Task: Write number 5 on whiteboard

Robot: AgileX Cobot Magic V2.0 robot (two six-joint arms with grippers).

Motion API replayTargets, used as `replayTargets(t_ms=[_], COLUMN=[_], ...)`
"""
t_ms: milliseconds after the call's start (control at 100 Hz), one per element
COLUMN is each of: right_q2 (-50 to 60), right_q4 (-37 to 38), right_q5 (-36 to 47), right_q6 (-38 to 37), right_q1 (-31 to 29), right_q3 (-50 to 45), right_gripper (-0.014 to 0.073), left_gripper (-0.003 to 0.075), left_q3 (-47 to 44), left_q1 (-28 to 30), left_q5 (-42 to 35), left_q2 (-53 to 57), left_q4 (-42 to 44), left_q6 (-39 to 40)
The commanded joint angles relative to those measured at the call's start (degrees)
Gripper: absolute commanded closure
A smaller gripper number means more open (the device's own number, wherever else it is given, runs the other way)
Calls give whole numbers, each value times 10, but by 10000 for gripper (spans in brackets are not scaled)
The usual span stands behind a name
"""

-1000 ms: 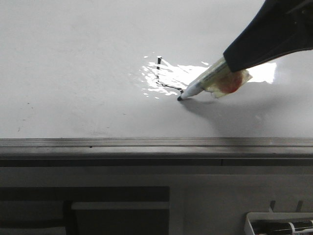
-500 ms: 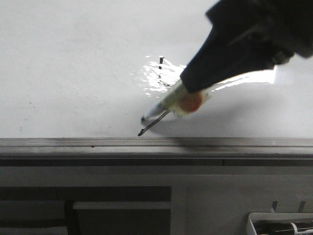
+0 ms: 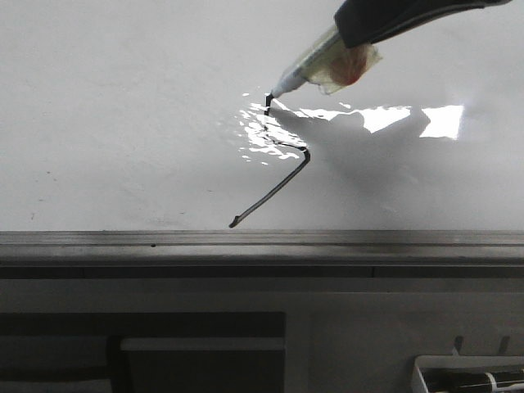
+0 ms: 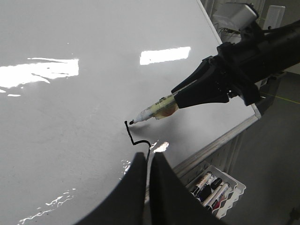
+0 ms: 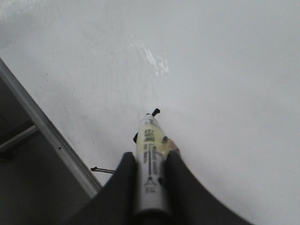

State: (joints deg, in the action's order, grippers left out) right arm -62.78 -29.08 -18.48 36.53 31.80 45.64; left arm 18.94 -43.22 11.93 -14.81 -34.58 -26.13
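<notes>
The whiteboard is glossy white with a glare patch. On it is the number 5: a short upright stroke, a short bar and a long tail slanting to the near edge. It also shows in the left wrist view. My right gripper is shut on a white marker, seen too in the right wrist view. The marker's tip is at the top end of the upright stroke. My left gripper is shut and empty, held back from the board.
A grey metal edge strip runs along the board's near side, with a grey cabinet front below it. A white tray of markers hangs off that edge at the right, also in the front view.
The marker drew the long slanting tail down towards the board's near edge, then moved back up to the top of the upright stroke.
</notes>
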Motion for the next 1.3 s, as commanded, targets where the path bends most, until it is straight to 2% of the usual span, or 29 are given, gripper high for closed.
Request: replayTargets(t_ms=[0, 400, 890, 1110, 1290], right_q2=[-1, -17, 24, 32, 104], right_q4=[-5, -4, 3, 4, 4], right_q5=[38, 39, -52, -57, -144], right_q6=[2, 2, -1, -1, 52], right_q1=[-4, -12, -125, -124, -87], right_q3=[18, 18, 15, 19, 61], right_gripper=[634, 634, 634, 634, 634], left_gripper=[741, 741, 741, 741, 727], left_q3=[16, 16, 16, 16, 16], left_q1=[-4, -4, -4, -4, -4], left_q5=[-35, -35, -35, -37, -29], left_q2=[-8, -8, -8, -8, -8], left_q4=[-4, -3, -3, -3, -3], left_q6=[5, 5, 5, 5, 3])
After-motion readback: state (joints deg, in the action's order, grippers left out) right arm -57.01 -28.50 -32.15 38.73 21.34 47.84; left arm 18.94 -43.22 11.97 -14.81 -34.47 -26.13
